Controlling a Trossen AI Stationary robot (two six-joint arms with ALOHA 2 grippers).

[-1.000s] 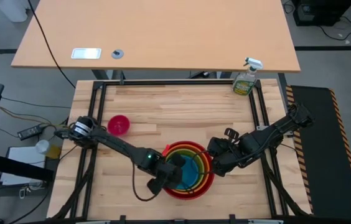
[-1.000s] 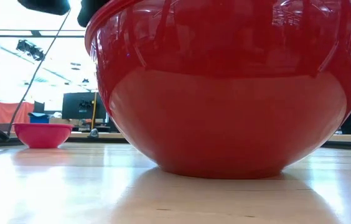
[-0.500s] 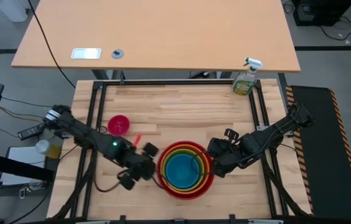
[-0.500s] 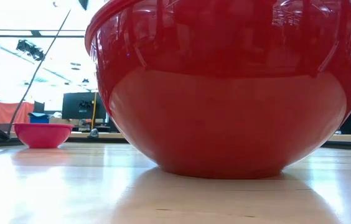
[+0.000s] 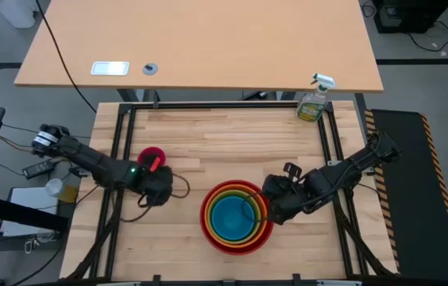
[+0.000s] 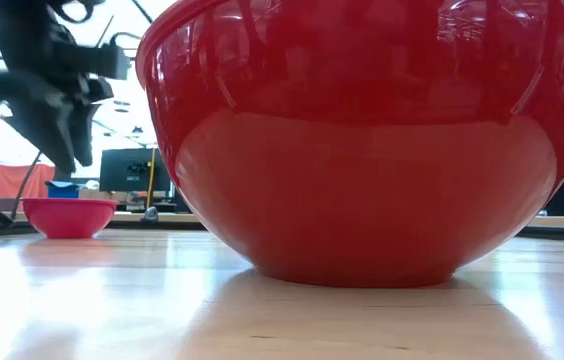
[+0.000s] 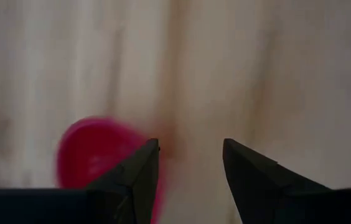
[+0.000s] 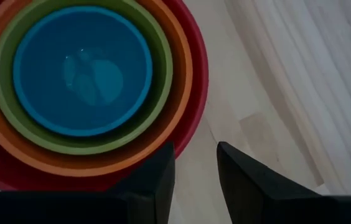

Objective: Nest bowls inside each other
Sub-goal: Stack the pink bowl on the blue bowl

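Four bowls sit nested near the table's front middle: red (image 5: pixel 265 232) outermost, then orange (image 5: pixel 253 202), lime green (image 5: pixel 247 208) and blue (image 5: pixel 232 218) innermost. The red bowl (image 6: pixel 362 150) rests on its base on the wood. The small pink bowl (image 5: pixel 149 156) stands alone on its base at the left and also shows in the left wrist view (image 7: pixel 91 152). My left gripper (image 5: pixel 160 179) hangs open just on the near-right side of the pink bowl, with bare wood between its fingers (image 7: pixel 188 149). My right gripper (image 8: pixel 194 152) hovers open over the red bowl's right rim (image 8: pixel 195 118).
A green spray bottle (image 5: pixel 314 102) stands at the table's far right corner. A tan desk (image 5: pixel 200 40) lies beyond the far edge. Black frame rails (image 5: pixel 117 143) run along the table's sides. Bare wood lies between the pink bowl and the stack.
My left gripper has swung away from the left rim of the nested bowls toward the table's left edge, rolling its wrist, and now hangs beside the pink bowl. The nested bowls and the pink bowl have stayed where they were.
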